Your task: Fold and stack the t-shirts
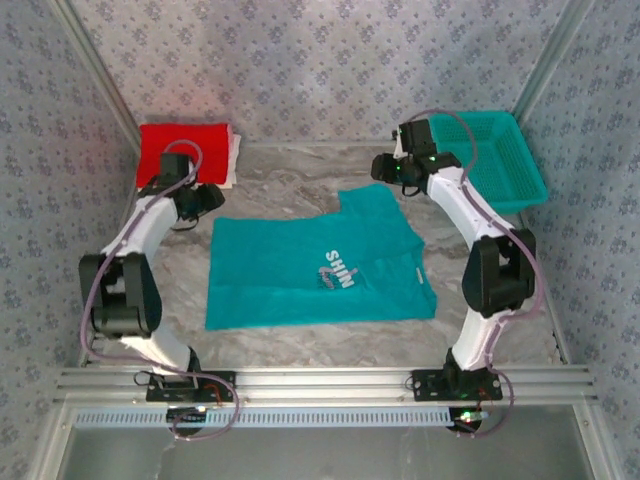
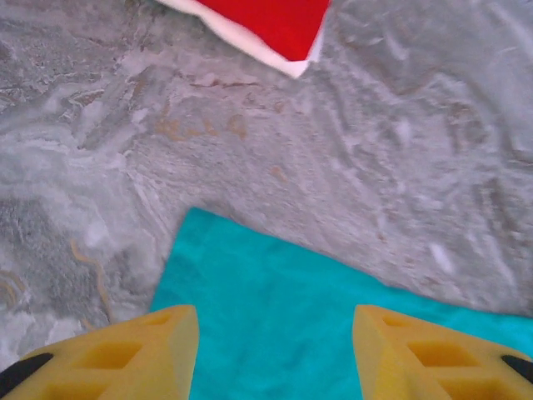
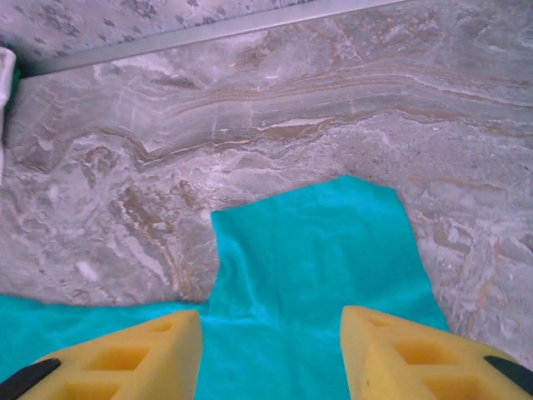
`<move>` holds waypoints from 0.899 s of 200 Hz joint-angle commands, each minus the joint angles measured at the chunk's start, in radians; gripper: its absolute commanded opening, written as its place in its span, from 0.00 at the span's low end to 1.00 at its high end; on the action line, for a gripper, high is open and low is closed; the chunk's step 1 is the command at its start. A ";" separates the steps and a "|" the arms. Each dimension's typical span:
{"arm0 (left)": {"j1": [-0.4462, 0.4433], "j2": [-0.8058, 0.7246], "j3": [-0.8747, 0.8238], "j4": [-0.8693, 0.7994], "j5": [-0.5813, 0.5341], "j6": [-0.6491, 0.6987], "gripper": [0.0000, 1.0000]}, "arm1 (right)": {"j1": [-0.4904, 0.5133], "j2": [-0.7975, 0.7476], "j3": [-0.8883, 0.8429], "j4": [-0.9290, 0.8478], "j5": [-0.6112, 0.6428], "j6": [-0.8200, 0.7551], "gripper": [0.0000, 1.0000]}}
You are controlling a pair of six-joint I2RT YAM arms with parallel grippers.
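The teal t-shirt (image 1: 310, 265) with the white "SHINE" print lies in the middle of the table with its near side folded in. Its far left corner (image 2: 275, 317) lies under my left gripper (image 2: 275, 354), which is open above it. My left gripper (image 1: 205, 198) hangs at that corner. A sleeve of the teal t-shirt (image 3: 321, 250) lies beneath my open right gripper (image 3: 271, 354). My right gripper (image 1: 385, 170) hovers over that far sleeve. A folded red t-shirt (image 1: 183, 150) lies on a folded white one (image 1: 232, 160) at the back left; the red t-shirt (image 2: 271, 21) and the white t-shirt's edge (image 2: 250, 48) also show in the left wrist view.
A teal plastic mesh basket (image 1: 495, 155) stands at the back right, behind the right arm. Patterned walls close the table in on three sides. An aluminium rail (image 1: 320, 380) runs along the near edge.
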 commanded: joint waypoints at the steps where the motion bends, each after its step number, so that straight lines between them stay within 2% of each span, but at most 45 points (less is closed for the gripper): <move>1: 0.001 0.124 0.104 -0.117 -0.043 0.077 0.51 | -0.015 0.030 -0.013 -0.019 -0.035 -0.069 0.51; 25: 0.002 0.251 0.185 -0.134 -0.036 0.095 0.51 | -0.020 0.044 -0.026 0.024 -0.035 -0.089 0.51; 45: 0.001 0.332 0.244 -0.156 -0.022 0.105 0.52 | -0.022 0.062 0.001 -0.020 -0.050 -0.109 0.51; 69: 0.003 0.417 0.308 -0.184 -0.040 0.127 0.53 | -0.020 0.032 -0.054 0.002 -0.070 -0.092 0.51; 115: -0.019 0.481 0.321 -0.174 -0.027 0.132 0.52 | -0.019 0.008 -0.108 0.032 -0.075 -0.061 0.51; 124: -0.025 0.488 0.317 -0.173 -0.022 0.131 0.49 | -0.018 0.017 -0.101 0.032 -0.076 -0.058 0.51; 141: -0.031 0.491 0.300 -0.157 -0.031 0.131 0.37 | -0.017 0.043 -0.081 0.028 -0.076 -0.059 0.50; 180: -0.035 0.477 0.278 -0.138 -0.014 0.131 0.22 | -0.021 0.131 0.024 -0.011 -0.079 -0.069 0.50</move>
